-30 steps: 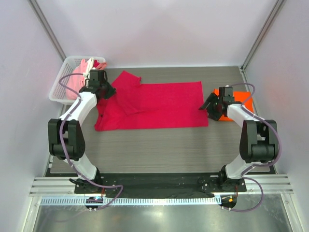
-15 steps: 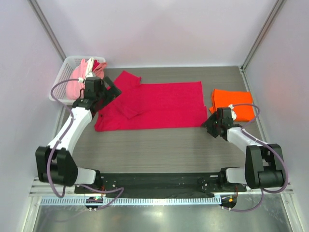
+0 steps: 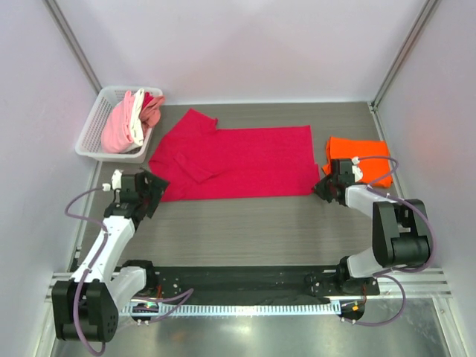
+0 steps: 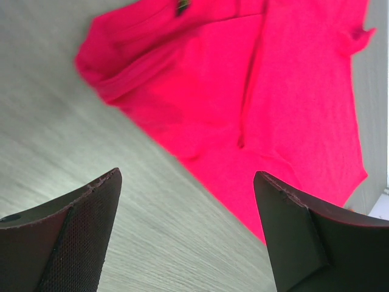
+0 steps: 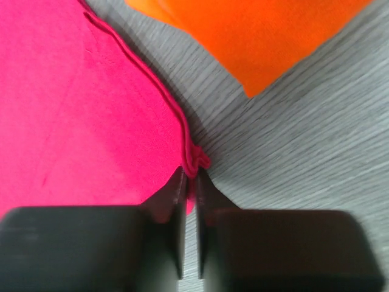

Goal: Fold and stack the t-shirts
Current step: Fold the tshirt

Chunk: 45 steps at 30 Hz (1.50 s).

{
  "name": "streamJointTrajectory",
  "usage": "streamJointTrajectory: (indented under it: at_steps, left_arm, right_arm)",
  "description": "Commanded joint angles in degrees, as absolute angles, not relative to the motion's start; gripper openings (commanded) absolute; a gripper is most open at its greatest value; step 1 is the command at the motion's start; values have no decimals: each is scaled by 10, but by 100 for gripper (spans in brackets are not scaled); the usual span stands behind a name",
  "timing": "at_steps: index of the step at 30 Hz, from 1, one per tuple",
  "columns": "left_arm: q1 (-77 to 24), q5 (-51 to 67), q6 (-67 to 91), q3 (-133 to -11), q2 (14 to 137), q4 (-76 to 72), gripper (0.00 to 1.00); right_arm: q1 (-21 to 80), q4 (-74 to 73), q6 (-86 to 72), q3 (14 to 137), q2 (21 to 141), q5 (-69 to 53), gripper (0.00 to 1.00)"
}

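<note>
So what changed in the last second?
The left pincer let go of the red t-shirt and drew back toward its base, open. The right pincer moved down and closed on the red t-shirt's near right corner. Orange t-shirt and basket stayed put.

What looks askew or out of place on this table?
The red shirt lies uneven: its left end is rumpled, with cloth folded over itself, and its near right corner is bunched up in the right claw. The orange shirt sits neatly folded.
</note>
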<state>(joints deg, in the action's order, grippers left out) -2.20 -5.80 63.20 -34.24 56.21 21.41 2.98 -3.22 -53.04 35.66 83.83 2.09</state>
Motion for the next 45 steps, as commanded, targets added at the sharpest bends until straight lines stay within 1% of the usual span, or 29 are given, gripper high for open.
streamJointTrajectory:
  at_steps: [1,2,3,7,10,13,14,19,23,25,28,31,33,37,38,39,41,42,43,44,45]
  left_arm:
    - [-20,-84,678,-318,535,189,89]
    - [-20,-85,679,-311,532,187,89]
    - [-20,-86,679,-301,528,186,87]
    - [-20,-102,680,-279,506,188,86]
    - [-19,-106,690,-256,491,178,82]
    - [-20,-117,709,-226,490,137,77]
    - [-19,-116,714,-219,493,127,73]
    - [-20,-105,733,-197,535,59,69]
    - [-21,-111,731,-201,583,22,61]
    - [-20,-119,731,-207,613,9,61]
    - [-21,-127,733,-213,639,3,60]
    - [-21,-150,745,-215,663,5,56]
    - [-21,-176,757,-214,674,11,55]
    - [-21,-190,768,-216,696,4,49]
    - [-21,-191,769,-217,701,3,40]
    - [-19,-194,768,-222,714,3,28]
    - [-19,-199,768,-225,722,4,16]
    - [-19,-203,767,-226,729,3,11]
    - [-19,-204,765,-227,733,3,3]
    - [-18,-205,760,-233,736,2,0]
    - [-18,-205,756,-236,739,3,0]
  right_arm:
    - [29,-25,-537,374,854,40,7]
    - [29,-25,-535,374,855,41,3]
    - [28,-25,-535,370,853,44,1]
    - [28,-30,-523,366,824,55,1]
    - [29,-35,-511,358,808,65,1]
    - [28,-26,-505,348,803,56,1]
    - [28,-19,-505,345,802,54,1]
    - [29,-10,-500,342,802,45,1]
    - [28,-3,-497,341,807,37,1]
    - [29,-3,-496,339,807,33,1]
    - [28,-3,-491,340,809,29,1]
    - [27,-4,-491,338,805,29,1]
    - [28,-3,-493,338,802,31,1]
    - [28,-4,-495,333,793,33,1]
    - [29,-4,-494,330,788,33,1]
    - [28,-4,-495,330,784,34,1]
    - [29,-4,-495,327,775,36,1]
    - [28,-4,-496,326,772,36,1]
    - [28,-3,-497,324,769,36,1]
    - [28,-3,-497,323,767,36,1]
    - [28,-4,-497,323,766,37,1]
